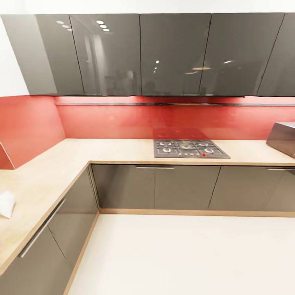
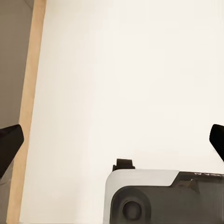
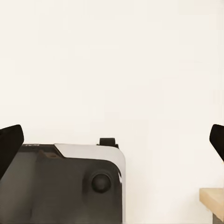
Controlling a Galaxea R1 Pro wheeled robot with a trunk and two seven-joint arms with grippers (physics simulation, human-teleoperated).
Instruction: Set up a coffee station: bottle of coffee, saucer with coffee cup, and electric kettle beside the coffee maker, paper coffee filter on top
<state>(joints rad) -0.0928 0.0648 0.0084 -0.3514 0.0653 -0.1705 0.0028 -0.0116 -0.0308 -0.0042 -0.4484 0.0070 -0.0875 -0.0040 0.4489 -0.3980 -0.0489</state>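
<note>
Kitchen corner seen from the robot's head: an L-shaped desk in pale wood runs along a red back wall and down the left side. Glossy grey wall cupboards hang above, all doors closed, so nothing inside them can be seen. Grey base cupboards sit under the desk, also closed. A gas hob with five burners is set into the desk against the back wall. At the far right edge, part of a grey metal box rests on the desk; what it is cannot be told. At the far left edge, a small white folded thing lies on the desk; it may be the paper filter, but this is unclear.

Left claw, seen from its wrist camera, is spread wide with nothing between its dark fingertips. Beyond it is cream floor, with the robot's base near and a wooden skirting strip off to one side.

Right claw is likewise spread wide and holds nothing. Beyond it lie floor and the base, with a wooden corner to one side.
</note>
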